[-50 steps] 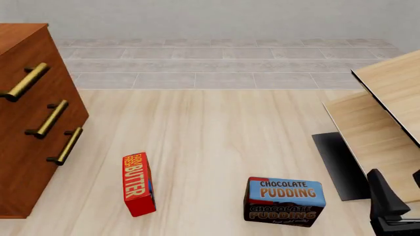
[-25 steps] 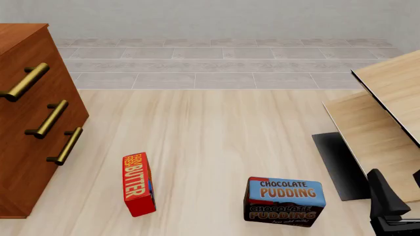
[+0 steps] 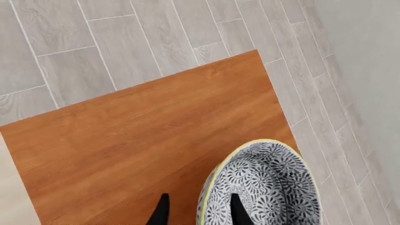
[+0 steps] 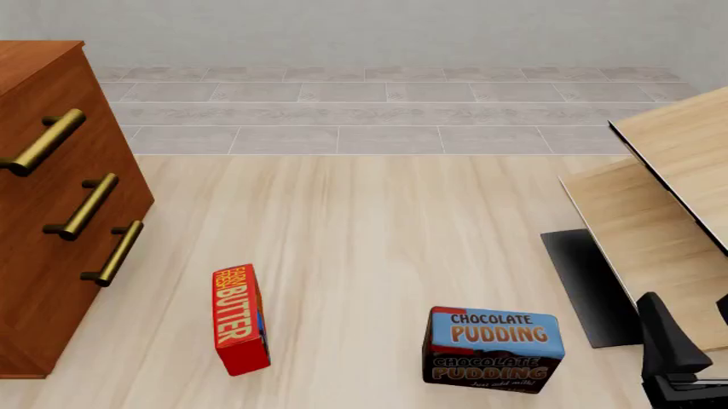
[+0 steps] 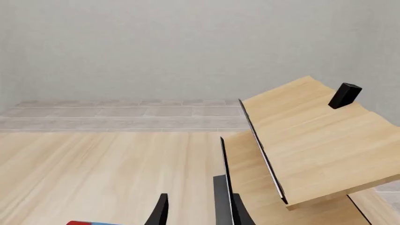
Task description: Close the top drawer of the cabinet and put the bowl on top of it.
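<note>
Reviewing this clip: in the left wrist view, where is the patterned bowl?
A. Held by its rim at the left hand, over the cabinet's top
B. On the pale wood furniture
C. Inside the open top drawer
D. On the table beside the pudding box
A: the left hand has one fingertip on each side of the bowl rim, with the cabinet top panel behind it.

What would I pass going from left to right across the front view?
The cabinet with its brass handles, then the butter box, then the chocolate pudding box, then the pale wood furniture, and the right claw at the lower right edge.
</note>
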`<action>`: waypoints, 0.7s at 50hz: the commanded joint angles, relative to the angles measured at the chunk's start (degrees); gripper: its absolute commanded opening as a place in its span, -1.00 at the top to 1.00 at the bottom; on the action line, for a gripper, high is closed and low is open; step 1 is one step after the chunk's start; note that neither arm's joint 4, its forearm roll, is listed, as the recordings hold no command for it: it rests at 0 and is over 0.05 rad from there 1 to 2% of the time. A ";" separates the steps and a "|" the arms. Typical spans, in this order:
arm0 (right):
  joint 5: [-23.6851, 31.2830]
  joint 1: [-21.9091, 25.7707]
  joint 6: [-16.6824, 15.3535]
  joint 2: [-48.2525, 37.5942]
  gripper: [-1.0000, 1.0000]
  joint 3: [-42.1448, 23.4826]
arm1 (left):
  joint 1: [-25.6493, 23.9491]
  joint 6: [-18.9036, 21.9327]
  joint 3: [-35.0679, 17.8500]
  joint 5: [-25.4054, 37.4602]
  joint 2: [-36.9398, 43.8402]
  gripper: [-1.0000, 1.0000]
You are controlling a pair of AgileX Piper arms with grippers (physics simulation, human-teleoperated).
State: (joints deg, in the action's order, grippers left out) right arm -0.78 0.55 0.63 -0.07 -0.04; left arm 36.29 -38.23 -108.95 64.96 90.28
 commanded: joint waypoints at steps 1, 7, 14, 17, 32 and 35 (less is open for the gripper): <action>-0.03 -0.02 0.00 0.00 -1.00 -0.01 | -0.55 -0.97 -0.67 -0.29 -0.61 -1.00; -0.04 -0.04 0.04 0.01 -1.00 -0.02 | -0.93 -1.14 -0.61 -0.51 -0.85 -1.00; -0.05 -0.01 0.07 0.02 -1.00 -0.04 | -0.90 -1.22 -0.58 -0.61 -0.92 -1.00; -0.06 -0.03 0.10 0.02 -1.00 -0.05 | -1.09 -1.44 -0.62 -0.71 -1.15 -1.00; -0.17 0.00 0.13 0.02 -1.00 -0.02 | -0.09 -1.65 -8.68 2.59 -1.80 -1.00; -0.18 0.03 0.09 0.03 -1.00 -0.03 | -0.08 -1.58 -9.77 2.65 -1.92 -1.00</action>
State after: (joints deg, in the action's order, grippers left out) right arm -0.91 0.55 0.74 -0.05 -0.06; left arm 35.74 -39.82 -114.83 66.37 88.67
